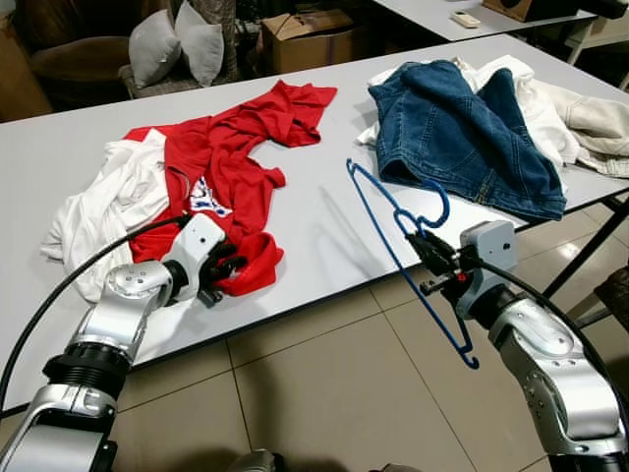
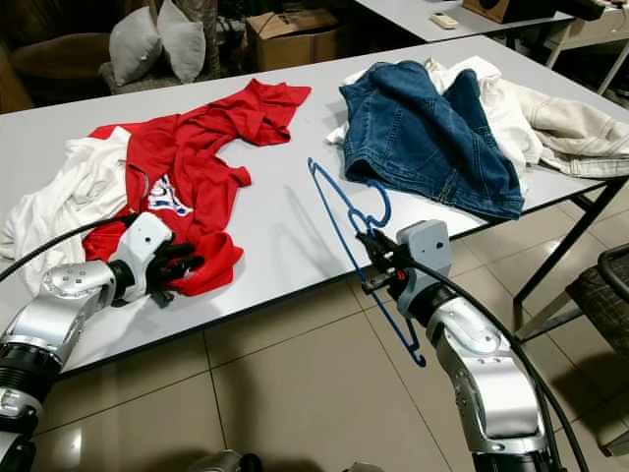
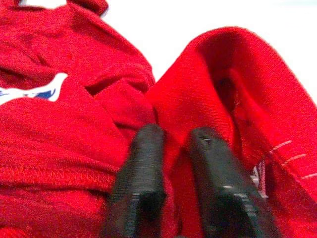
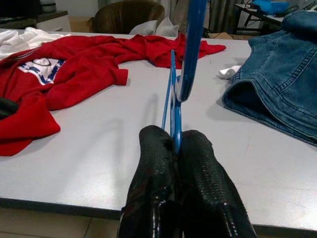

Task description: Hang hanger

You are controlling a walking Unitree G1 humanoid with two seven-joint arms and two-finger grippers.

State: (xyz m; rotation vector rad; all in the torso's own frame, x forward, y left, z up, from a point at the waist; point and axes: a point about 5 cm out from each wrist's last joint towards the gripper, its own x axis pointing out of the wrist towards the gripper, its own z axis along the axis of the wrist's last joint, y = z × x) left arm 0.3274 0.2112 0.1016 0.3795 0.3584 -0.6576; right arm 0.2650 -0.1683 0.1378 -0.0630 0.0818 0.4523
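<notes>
Nearest, at the front edge of the grey table (image 1: 324,246), both arms are at work. The right gripper (image 1: 428,252) hangs just off that edge with its two black fingers pressed tight on the blue wire hanger (image 1: 393,231), pinching it near the neck below the hook. The hanger is tilted, its upper part leaning over the table edge and its lower tip dangling past the edge above the tiled floor (image 1: 324,393).

Further along the same front edge, toward the robot's left, the left gripper (image 1: 224,271) is pushed into the red shirt (image 1: 231,147). Its fingers (image 3: 141,173) stand narrowly apart with red cloth bunched between and around them; whether it has a hold on a fold near the hem cannot be judged.

So the task looks only begun: hanger in hand, shirt still lying on the table, but the hanger is not yet inside the garment, and nothing is hung anywhere.

Mid-table, a white garment (image 1: 93,211) lies beside the red shirt, and blue jeans (image 1: 462,133) lie toward the right end, over pale clothing (image 1: 580,123). Beyond the table stand grey cushions (image 1: 177,44) and a cardboard box (image 1: 305,39).

No rail or hook to hang from can be made out. The shirt's collar opening is hard to pick out among the folds.
</notes>
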